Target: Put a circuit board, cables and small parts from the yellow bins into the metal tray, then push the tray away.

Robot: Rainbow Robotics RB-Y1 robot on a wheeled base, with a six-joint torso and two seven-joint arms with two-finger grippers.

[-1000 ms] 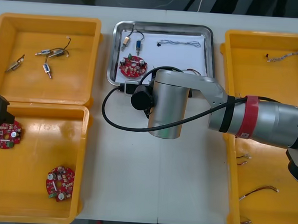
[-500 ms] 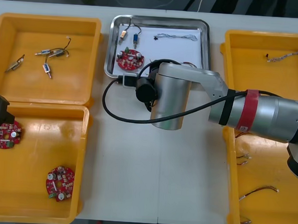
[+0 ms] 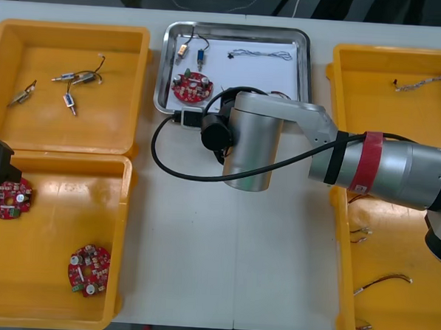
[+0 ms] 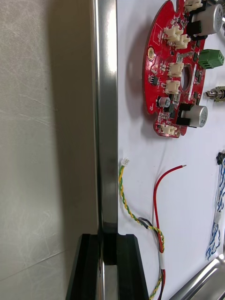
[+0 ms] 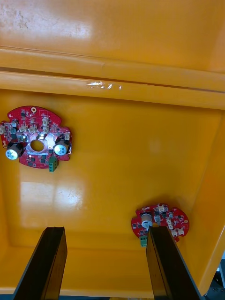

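Your right fingers (image 4: 86, 267) are closed on the near rim of the shiny rectangular metal tray (image 3: 169, 66), which sits at 12 o'clock on the light desk (image 3: 223, 254) holding a round red circuit board (image 3: 193, 87), a red and yellow cable (image 4: 155, 206), a twisted blue and white cable (image 3: 262, 55) and small metal parts (image 3: 183, 51). Your left fingers (image 5: 47, 262) stand open over the yellow plastic bin (image 3: 124, 234) at 8 o'clock, above two more red boards (image 3: 8, 197).

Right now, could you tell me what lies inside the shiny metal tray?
Round red circuit board, small metal parts, blue and white cable, red and yellow cable. Right gripper grips the tray rim, its arm hiding a corner; left gripper hovers over a yellow bin.
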